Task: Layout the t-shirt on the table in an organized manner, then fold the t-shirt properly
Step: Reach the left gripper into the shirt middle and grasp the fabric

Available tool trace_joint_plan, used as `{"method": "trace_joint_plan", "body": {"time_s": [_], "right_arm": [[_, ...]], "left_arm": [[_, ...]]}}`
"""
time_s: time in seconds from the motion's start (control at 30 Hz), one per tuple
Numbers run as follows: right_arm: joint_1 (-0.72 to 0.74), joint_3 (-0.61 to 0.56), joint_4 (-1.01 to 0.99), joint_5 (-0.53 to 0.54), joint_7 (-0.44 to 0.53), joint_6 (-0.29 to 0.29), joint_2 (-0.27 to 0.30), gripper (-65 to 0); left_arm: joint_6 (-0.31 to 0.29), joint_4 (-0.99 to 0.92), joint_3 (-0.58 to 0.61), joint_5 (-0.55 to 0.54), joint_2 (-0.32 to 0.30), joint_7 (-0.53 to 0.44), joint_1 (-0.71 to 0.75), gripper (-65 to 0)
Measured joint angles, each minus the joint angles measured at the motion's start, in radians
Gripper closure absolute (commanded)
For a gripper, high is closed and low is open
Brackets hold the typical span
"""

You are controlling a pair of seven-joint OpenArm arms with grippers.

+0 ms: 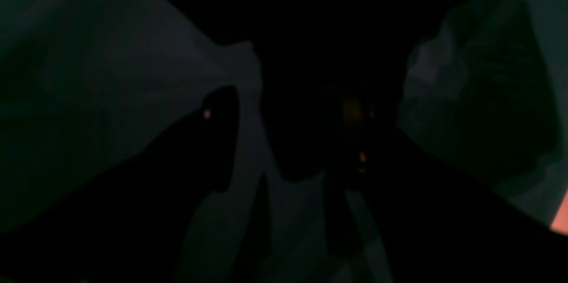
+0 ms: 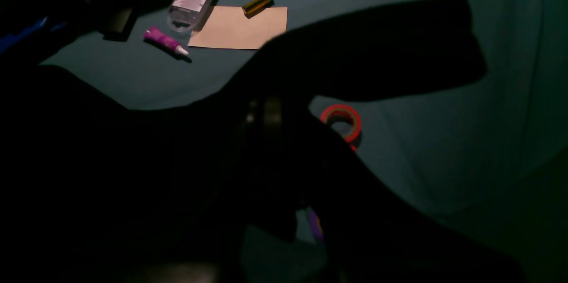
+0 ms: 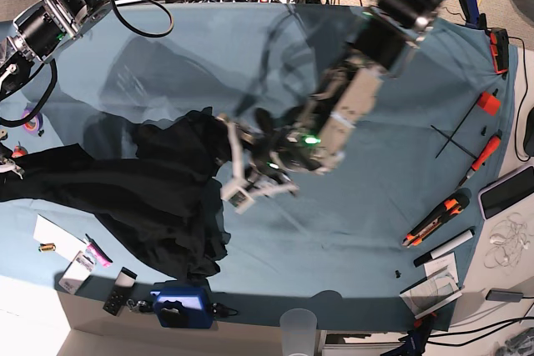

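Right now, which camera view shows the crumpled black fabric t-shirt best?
The base view: the crumpled black fabric t-shirt lies bunched on the light teal cloth table, most of its outline visible. The right wrist view shows the shirt only as a dark silhouette; the left wrist view is nearly black.

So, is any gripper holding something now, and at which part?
The right gripper is shut on the black fabric t-shirt, at its stretched-out edge by the table's side. The left gripper stands open beside the bunched shirt, holding nothing.
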Motion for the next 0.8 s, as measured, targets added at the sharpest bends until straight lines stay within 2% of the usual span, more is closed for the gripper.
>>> {"method": "trace_joint_plan", "body": {"time_s": [0.2,0.47,0.67,0.73,0.8], "right_arm": [[0.0,0.0,0.0,0.0,0.0,0.0,0.0,0.0],[0.0,0.0,0.0,0.0,-0.001,0.0,0.0,0.0],[0.0,0.0,0.0,0.0,-0.016,0.0,0.0,0.0],[0.0,0.0,0.0,0.0,-0.016,0.0,0.0,0.0],[0.0,0.0,0.0,0.0,-0.016,0.0,0.0,0.0]], "left_arm": [[0.001,-0.092,-0.003,0.0,0.03,-0.049,-0.003,-31.6],[0.002,-0.148,-0.004,0.001,0.105,-0.061,-0.009,-31.6],[0.023,-0.148,-0.004,0.001,0.111,-0.079,-0.01,-31.5],[0.069,-0.148,-0.004,0.008,0.118,-0.089,-0.01,-27.9],[0.074,-0.148,-0.004,0.042,0.126,-0.114,-0.008,-19.1]]}}
